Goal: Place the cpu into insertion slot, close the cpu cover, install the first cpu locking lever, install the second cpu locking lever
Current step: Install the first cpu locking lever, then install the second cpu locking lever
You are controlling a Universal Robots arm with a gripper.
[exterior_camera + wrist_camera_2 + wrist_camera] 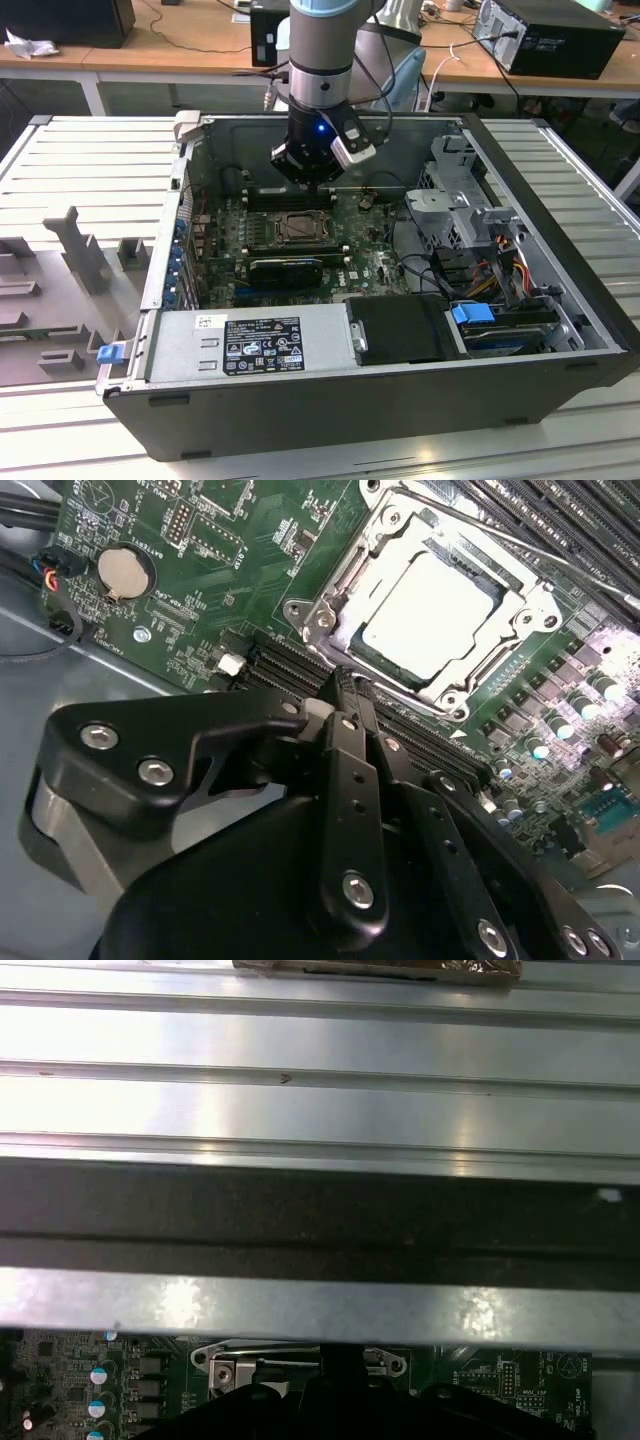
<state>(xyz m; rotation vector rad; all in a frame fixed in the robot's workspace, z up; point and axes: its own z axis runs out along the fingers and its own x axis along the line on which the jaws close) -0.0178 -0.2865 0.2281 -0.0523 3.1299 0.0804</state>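
The chip sits in the socket, cover down; my hand, fingers together and empty, must catch a locking lever.

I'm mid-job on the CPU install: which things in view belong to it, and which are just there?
Job:
- cpu, seated in the insertion slot
- cpu cover, down around the chip
- pincer, beside the socket

Just there:
- coin cell battery
- RAM slots
- power supply
- drive cage
- blue latch
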